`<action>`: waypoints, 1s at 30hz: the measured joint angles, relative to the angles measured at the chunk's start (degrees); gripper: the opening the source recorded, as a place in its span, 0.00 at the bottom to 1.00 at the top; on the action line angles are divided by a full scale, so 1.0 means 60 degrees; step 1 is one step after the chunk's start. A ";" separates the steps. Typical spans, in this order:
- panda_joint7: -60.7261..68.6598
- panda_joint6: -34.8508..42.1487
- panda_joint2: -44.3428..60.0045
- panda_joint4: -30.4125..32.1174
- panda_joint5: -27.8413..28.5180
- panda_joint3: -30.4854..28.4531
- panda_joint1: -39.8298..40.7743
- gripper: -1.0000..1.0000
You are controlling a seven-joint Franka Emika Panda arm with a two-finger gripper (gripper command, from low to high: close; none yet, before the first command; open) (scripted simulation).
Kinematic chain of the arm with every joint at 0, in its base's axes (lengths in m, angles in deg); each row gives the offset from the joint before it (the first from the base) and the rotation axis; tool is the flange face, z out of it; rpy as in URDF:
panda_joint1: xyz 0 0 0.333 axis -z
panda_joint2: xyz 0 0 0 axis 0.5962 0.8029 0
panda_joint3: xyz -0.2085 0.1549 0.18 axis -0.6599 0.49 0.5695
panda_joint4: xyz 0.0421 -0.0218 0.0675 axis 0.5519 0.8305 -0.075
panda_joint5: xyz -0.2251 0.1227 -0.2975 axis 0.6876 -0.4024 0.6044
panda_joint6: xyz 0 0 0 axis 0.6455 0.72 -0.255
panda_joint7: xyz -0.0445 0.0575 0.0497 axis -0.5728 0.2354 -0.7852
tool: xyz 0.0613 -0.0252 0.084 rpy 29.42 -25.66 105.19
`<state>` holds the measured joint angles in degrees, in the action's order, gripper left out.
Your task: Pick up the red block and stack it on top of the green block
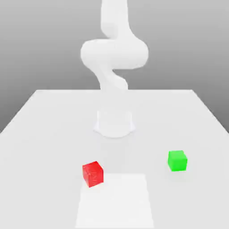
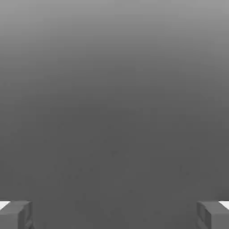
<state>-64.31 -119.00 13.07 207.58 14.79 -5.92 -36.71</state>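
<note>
In the exterior view the red block lies on the white surface, well apart from the green block toward the exterior view's right; the arm rises behind them. In the hand view, the pincer is released, fingertips spread wide with nothing between.

A plain white table carries everything. In the exterior view its far edge runs straight across the middle of the picture, and its side edges spread outward toward the near edge. The arm's round white base stands on the table, centred between the side edges and nearer the far edge. The red block lies flat on the table toward the near edge, on the exterior view's left of centre, turned slightly askew. The green block lies flat toward the exterior view's right, well apart from the red block and a little farther from the near edge.
</note>
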 joint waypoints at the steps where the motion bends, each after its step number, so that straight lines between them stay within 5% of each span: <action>1: 0.0234 -0.0229 0.0299 0.0292 0.0119 -0.0070 -0.0007 0.50; 15: 0.4309 -0.3508 0.4605 0.4449 0.0906 -0.1855 -0.0159 0.50; 19: 0.6102 -0.5152 0.6766 0.5140 -0.0134 -0.2089 -0.0320 0.50; 24: 0.7399 -0.6699 0.8642 0.4962 -0.1772 -0.0754 0.0654 0.50; 25: 0.7475 -0.6851 0.8819 0.4937 -0.1866 -0.0566 0.0822 0.00; 30: 0.7457 -0.6829 0.8818 0.4937 -0.1848 -0.0564 0.0827 0.00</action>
<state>-19.57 -159.97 65.98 237.20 3.70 -9.30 -31.74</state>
